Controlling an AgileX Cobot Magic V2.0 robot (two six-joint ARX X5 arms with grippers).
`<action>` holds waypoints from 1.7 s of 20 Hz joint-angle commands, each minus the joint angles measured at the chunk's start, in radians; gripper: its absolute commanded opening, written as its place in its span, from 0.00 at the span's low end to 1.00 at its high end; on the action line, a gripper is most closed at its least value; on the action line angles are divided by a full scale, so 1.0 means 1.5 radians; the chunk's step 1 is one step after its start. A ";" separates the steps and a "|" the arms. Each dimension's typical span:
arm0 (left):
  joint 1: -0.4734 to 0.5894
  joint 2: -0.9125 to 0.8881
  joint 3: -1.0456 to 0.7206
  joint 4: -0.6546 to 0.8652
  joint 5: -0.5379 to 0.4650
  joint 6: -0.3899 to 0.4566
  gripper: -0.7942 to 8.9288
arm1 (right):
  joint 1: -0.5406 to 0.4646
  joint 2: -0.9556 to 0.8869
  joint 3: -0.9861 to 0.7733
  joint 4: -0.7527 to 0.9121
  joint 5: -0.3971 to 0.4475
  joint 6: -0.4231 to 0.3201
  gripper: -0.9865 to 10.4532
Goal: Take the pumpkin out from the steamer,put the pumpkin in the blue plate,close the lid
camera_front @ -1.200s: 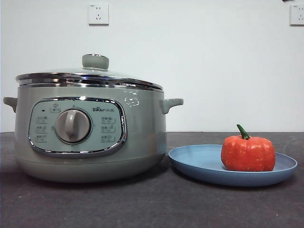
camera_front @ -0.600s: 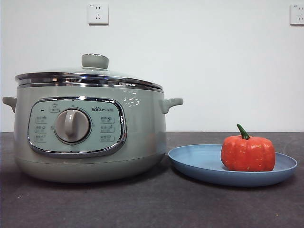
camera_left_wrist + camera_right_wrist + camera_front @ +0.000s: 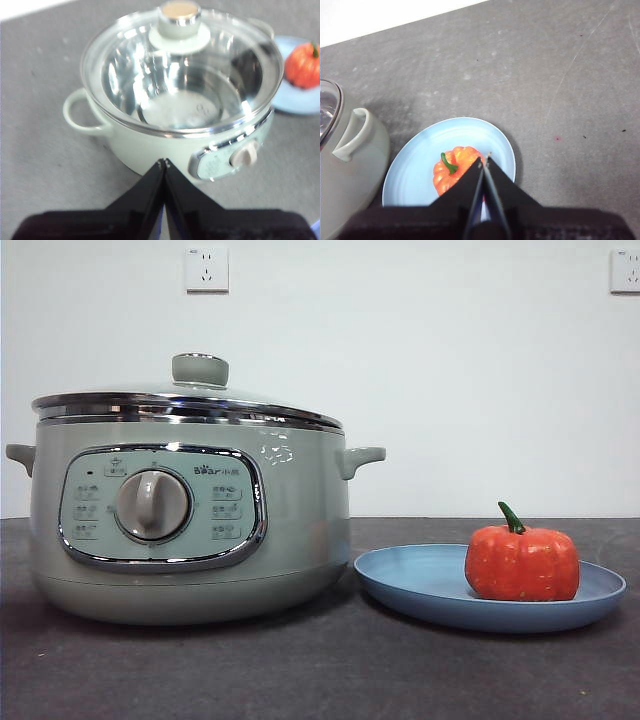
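Front view is showing the steamer [image 3: 190, 530] sitting on the dark table [image 3: 320, 680] with the lid [image 3: 190, 400] resting squarely on its rim, so the pot is standing closed. Through the glass in the left wrist view, the shiny metal bowl inside is showing only reflections and nothing else that can be made out. Just beside the steamer, the blue plate [image 3: 420, 585] is lying flat on the table, and the pumpkin [image 3: 522, 562] is sitting upright in it, toward the side farther from the steamer. The pumpkin is looking small, orange-red and ribbed, its curved green stem pointing up and leaning a little. The steamer is showing a pale sage-green body, a chrome-framed panel with a grey dial, and a small handle on each side; the lid's green knob is standing at its centre. The left gripper [image 3: 164, 162] is hovering back in front of the steamer with its black jaws pressed together, holding nothing. The right gripper [image 3: 485, 161] is hanging back on the near side of the plate, its jaws likewise meeting tip to tip and empty.
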 commanded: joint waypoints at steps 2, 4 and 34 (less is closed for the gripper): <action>0.093 -0.095 -0.013 0.038 0.055 -0.009 0.08 | 0.001 -0.001 -0.005 0.002 0.004 0.006 0.07; 0.173 -0.155 -0.054 0.130 0.070 -0.023 0.08 | 0.001 -0.001 -0.005 0.002 0.003 0.006 0.07; 0.360 -0.286 -0.436 0.329 0.067 -0.022 0.08 | 0.001 -0.001 -0.005 -0.005 0.003 0.006 0.07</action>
